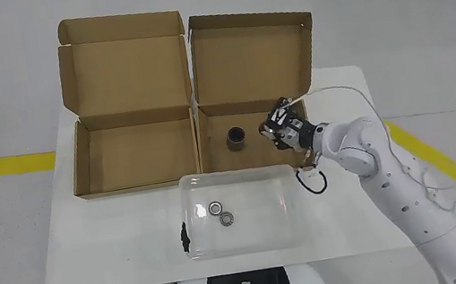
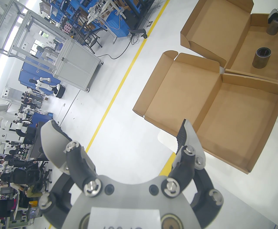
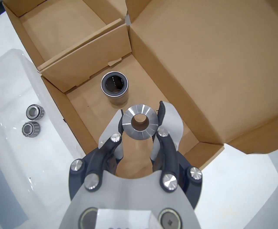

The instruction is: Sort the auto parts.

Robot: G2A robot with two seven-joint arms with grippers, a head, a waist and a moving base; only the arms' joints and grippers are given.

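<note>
My right gripper point(image 3: 140, 118) is shut on a steel bushing point(image 3: 139, 124) with a centre hole, held above the floor of the right cardboard box point(image 3: 173, 91). In the top view this gripper point(image 1: 282, 125) hangs over that box's right half point(image 1: 259, 151). A dark hollow cylinder point(image 3: 114, 86) stands upright in the same box, just beyond the bushing and apart from it point(image 1: 236, 138). Two small roller bearings point(image 3: 34, 111) point(image 3: 30, 129) lie in the clear tray point(image 3: 15, 71). My left gripper point(image 2: 118, 128) is open and holds nothing, out over the floor beside the table.
The left cardboard box point(image 1: 135, 155) has nothing in it, and its lid flap stands open, as it does on the right box. The clear tray point(image 1: 283, 223) sits in front of both boxes, with a small black part point(image 1: 185, 237) at its left edge. A cable point(image 1: 312, 184) loops near the right arm.
</note>
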